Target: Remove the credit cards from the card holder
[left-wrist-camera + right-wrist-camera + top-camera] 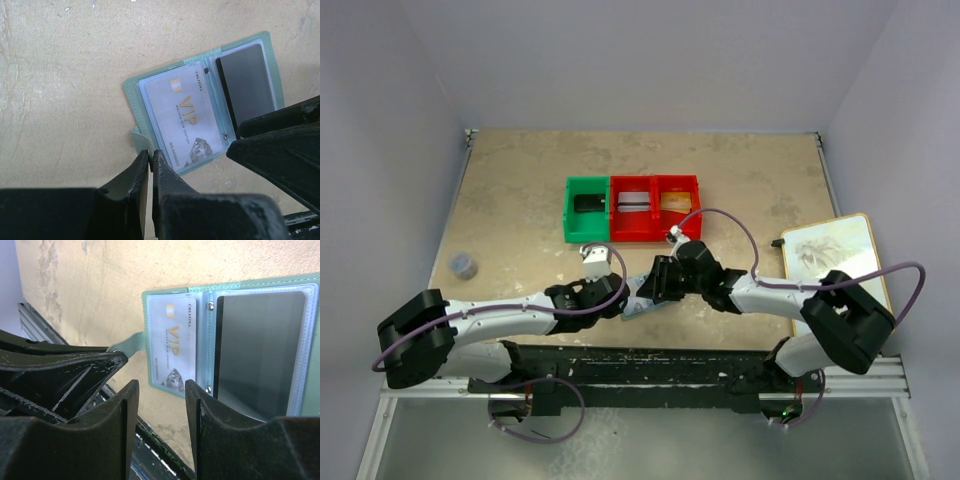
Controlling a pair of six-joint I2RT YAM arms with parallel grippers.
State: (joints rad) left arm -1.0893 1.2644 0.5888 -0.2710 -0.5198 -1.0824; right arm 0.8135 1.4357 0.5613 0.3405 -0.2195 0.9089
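Observation:
The light blue card holder [645, 306] lies open on the table between both grippers. In the left wrist view the card holder [199, 59] shows a white VIP card [186, 114] in its left sleeve and a dark card [245, 84] in its right sleeve. My left gripper [151, 156] is shut on the holder's snap tab [138, 138]. My right gripper [161, 387] is open and empty, just above the holder's near edge, in front of the VIP card [172, 342] and the dark card [257, 350]. The tab [128, 344] runs to the left gripper's fingers [75, 367].
A green bin [587, 210] and a red double bin [655, 207] stand behind the holder, each compartment with a card-like item in it. A framed picture board [835, 255] lies at the right. A small grey object [463, 264] sits at the left. A black rail [640, 360] runs along the near edge.

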